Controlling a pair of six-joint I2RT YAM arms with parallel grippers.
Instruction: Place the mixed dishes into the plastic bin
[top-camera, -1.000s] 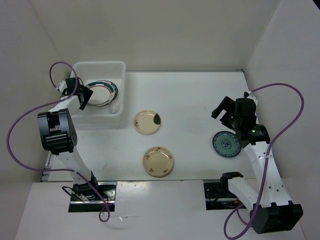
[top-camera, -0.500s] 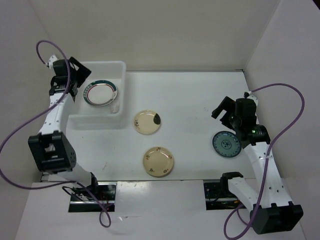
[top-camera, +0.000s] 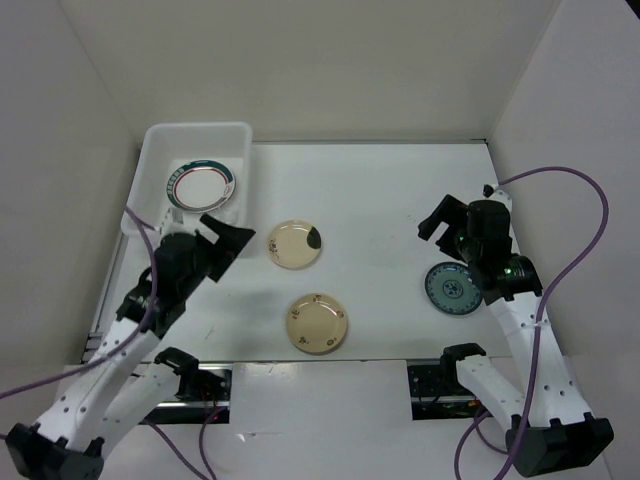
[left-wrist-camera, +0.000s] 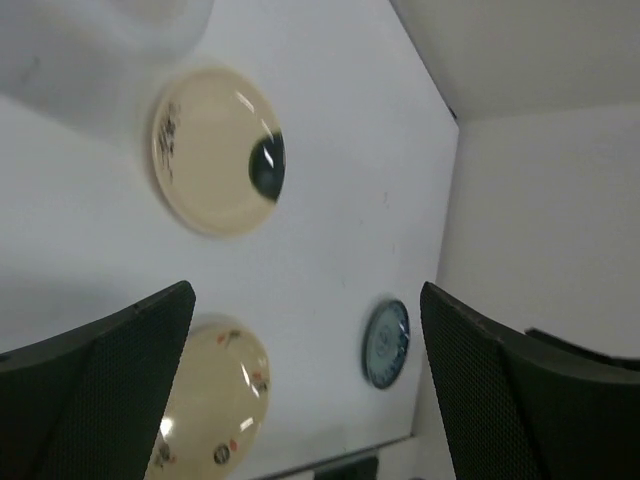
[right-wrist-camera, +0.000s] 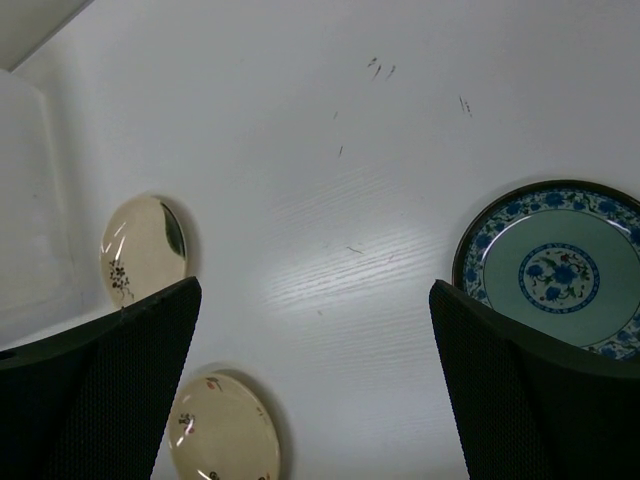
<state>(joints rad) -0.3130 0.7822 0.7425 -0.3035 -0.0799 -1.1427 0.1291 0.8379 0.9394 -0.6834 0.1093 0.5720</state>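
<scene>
- Left gripper (left-wrist-camera: 305, 320) and right gripper (right-wrist-camera: 315, 310): jaws spread wide, nothing between them.
- Teal plate (top-camera: 450, 292): flat, its edge tucked under the right arm.
- Plastic bin (top-camera: 150, 145): far-left, near end hidden by the left arm, long axis near-to-far, holding the red-ringed plate (top-camera: 200, 186).
- Cream plates (top-camera: 295, 244) (top-camera: 317, 323): flat, mid-table.

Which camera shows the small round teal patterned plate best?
The right wrist view: the small round teal patterned plate is close, its blue pattern sharp, one edge cropped. Top external shows it far smaller; left wrist, tiny and oblique.

Table (top-camera: 380, 200), perhaps scuffed, bin (top-camera: 200, 127), two cream plates (top-camera: 295, 244) (top-camera: 317, 323), teal plate (top-camera: 448, 290)
</scene>
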